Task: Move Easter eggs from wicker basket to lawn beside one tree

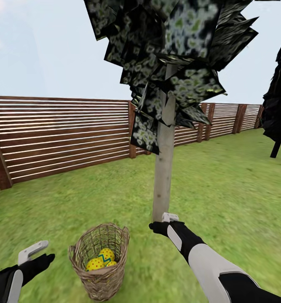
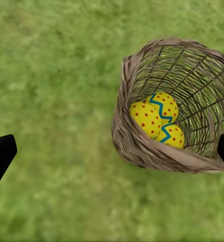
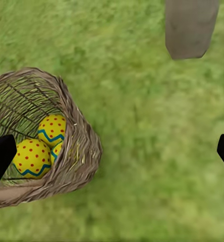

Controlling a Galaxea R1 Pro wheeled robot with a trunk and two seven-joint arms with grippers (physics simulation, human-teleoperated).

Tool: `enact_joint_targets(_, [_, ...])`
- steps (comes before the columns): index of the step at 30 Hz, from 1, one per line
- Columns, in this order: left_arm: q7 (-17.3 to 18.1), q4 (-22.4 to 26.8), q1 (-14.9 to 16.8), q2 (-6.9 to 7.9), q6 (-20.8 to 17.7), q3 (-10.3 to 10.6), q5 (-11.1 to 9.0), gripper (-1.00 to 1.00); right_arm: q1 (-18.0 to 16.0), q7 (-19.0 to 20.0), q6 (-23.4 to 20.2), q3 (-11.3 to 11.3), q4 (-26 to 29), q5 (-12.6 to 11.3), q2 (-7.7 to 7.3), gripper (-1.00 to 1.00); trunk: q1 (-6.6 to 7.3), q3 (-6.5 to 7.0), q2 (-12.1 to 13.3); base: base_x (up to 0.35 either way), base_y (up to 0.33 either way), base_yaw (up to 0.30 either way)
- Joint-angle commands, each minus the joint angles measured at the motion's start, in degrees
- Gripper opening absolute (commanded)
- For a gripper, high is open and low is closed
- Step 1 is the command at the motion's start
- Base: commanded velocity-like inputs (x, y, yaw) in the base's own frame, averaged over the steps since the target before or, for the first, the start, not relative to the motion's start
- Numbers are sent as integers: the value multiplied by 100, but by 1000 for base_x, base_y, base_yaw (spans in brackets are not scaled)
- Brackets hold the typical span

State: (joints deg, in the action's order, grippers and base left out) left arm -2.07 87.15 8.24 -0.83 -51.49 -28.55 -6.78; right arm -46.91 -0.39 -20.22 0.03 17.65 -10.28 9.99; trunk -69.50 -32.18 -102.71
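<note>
Three Easter eggs (image 2: 155, 120) are seen lying close together at the bottom of the wicker basket (image 1: 100, 261), so none has been taken out yet. The basket is stood on the lawn (image 1: 224, 189), near the tree (image 1: 163, 176) with the pale trunk, so the eggs need only a short trip. The left pincer (image 1: 32, 251) is held open and empty just beside the basket. The right pincer (image 1: 169, 217) is held up by the trunk, and its jaws look spread wide in the wrist view, with nothing gripped. Plenty of open grass is left around the trunk. The basket's tall rim and narrow mouth must be cleared from above.
</note>
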Motion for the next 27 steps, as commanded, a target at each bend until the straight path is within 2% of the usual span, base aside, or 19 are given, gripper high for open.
enact_joint_targets(1, [-45,-16,37,-4,-26,-12,-51,100,-2,-4,-27,-2,9,-36,0,100,23,19,38,0,0,-137])
enact_joint_targets(9, [-361,-109,197,-14,65,-5,-49,100,3,-4,-26,-16,18,-36,-3,100,199,226,359,0,0,-169])
enact_joint_targets(13, [-392,-154,229,-19,132,-7,-54,100,2,-4,-26,-17,19,-36,-10,100,287,330,520,0,0,-186])
enact_joint_targets(19, [-395,-716,246,-11,718,-10,-73,100,6,-4,-26,-4,19,-36,-14,100,418,458,760,0,0,-86])
enact_joint_targets(27, [-372,-1184,249,-35,1056,-11,-80,100,6,1,-55,22,10,-36,-11,100,594,606,1081,0,0,-12])
